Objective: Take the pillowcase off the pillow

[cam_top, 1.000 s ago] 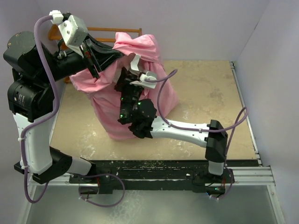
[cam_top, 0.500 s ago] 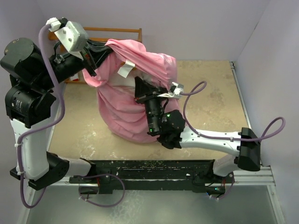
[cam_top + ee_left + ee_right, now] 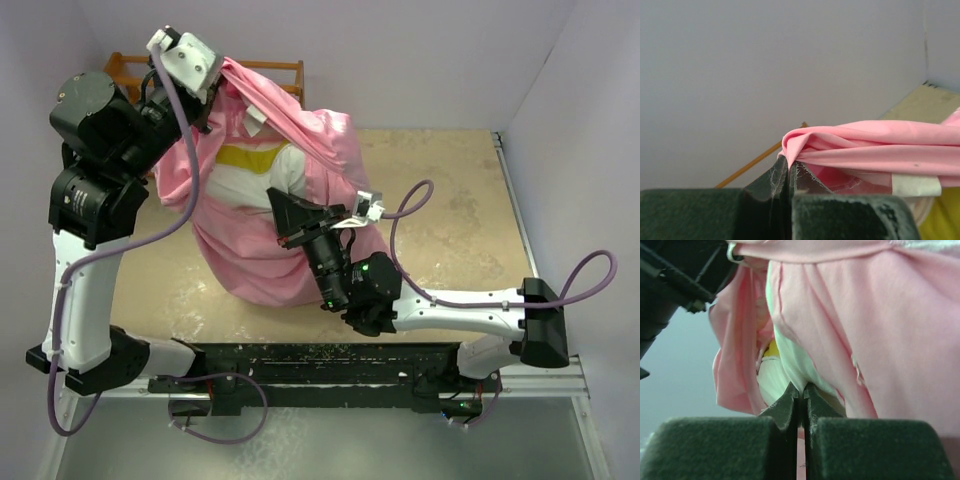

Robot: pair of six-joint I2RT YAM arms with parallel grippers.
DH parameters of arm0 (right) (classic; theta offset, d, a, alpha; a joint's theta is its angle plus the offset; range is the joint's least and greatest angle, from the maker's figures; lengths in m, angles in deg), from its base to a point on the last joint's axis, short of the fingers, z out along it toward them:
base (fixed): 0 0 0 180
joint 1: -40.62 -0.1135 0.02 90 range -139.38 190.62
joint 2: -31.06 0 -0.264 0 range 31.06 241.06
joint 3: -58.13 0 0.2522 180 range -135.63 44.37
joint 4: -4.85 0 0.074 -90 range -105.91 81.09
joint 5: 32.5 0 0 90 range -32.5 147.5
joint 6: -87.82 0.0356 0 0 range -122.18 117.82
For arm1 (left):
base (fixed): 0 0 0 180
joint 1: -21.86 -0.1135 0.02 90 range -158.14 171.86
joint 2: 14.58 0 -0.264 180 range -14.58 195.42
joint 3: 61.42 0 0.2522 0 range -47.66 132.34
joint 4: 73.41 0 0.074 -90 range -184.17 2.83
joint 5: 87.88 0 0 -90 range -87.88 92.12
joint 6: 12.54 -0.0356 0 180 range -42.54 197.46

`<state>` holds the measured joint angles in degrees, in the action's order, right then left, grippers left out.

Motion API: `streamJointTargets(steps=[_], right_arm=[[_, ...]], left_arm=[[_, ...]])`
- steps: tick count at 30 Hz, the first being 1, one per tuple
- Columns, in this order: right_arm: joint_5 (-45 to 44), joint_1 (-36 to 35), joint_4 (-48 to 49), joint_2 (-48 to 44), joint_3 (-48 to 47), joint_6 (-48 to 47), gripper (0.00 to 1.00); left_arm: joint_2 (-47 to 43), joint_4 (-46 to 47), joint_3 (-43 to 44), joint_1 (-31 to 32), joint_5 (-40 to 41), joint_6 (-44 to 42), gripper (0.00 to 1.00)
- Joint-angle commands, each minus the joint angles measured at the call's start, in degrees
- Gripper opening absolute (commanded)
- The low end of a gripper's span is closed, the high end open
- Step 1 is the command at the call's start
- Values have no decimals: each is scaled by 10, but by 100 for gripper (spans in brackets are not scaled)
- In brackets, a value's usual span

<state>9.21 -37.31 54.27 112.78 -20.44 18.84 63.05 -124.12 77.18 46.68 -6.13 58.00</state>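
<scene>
Table [image 3: 450,200]: beige, mottled top, walled on three sides by pale panels.
Pillowcase [image 3: 250,265]: shiny pink, crumpled, standing in a heap on the left half of the table; upper edge lifted high toward the back left corner, mouth gaping wide, lower part bunched around the pillow's base.
Pillow [image 3: 262,185]: cream-white, upright inside the pillowcase, upper part bared through the opening, remainder covered by pink cloth.
Rack [image 3: 285,68]: orange-brown wood, against the back wall, partly hidden behind the raised cloth.
Left gripper [image 3: 788,162]: raised near the back wall, fingers clamped tight on a folded hem of the pillowcase, cloth stretching from them to the right.
Right gripper [image 3: 801,390]: raised high over the table at the middle of the heap, pointing into the opening, fingers pressed together, tips pinching white pillow cloth, pink folds hanging on both sides.
Band [image 3: 250,155]: yellow-green, across the bared top of the pillow.
Tag [image 3: 916,185]: small, white, just under the stretched pink hem; no writing legible.
</scene>
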Motion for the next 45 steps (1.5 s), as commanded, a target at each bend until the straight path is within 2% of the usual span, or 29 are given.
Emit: streamJointTargets(steps=[1,7,10,13,16,17,19,20,23,25,29,32,35,37,40,45], right_arm=[[13,-16,50,-22,-5,-27,0],[90,-15,39,-64,15,-21,0],[131,-15,35,-72,14,-20,0],[142,0,26,-100,24,-5,0],[190,41,-13,-144,40,55,0],[213,51,-23,-151,42,68,0],[257,74,-53,-157,38,95,0],[276,85,-74,-156,32,114,0],[309,95,-146,-129,-9,115,0],[344,95,-187,-95,-48,114,0],[391,94,-227,-26,-121,101,0],[416,88,-239,2,-142,102,0],[428,83,-254,8,-151,92,0],[437,81,-270,15,-161,88,0],[453,70,-293,39,-189,81,0],[475,28,-341,94,-253,40,0]], left_arm=[[18,69,-9,-4,128,-90,0],[49,42,-33,-5,204,-138,0],[52,17,-45,-5,173,-119,0],[73,-55,-19,-5,126,-102,8],[92,-107,-2,-4,113,-108,15],[94,-119,0,-5,103,-112,23],[96,-152,15,-5,51,-115,49],[95,-175,31,-5,9,-114,58],[86,-206,91,-5,-110,-91,70],[81,-202,120,-3,-159,-70,75],[86,-207,148,25,-145,-78,75],[72,-200,98,27,-111,-110,72],[41,-155,31,27,-72,-131,65],[34,-124,19,26,-60,-126,60],[48,-131,63,27,-107,-94,60],[116,-197,202,27,-210,-23,64]])
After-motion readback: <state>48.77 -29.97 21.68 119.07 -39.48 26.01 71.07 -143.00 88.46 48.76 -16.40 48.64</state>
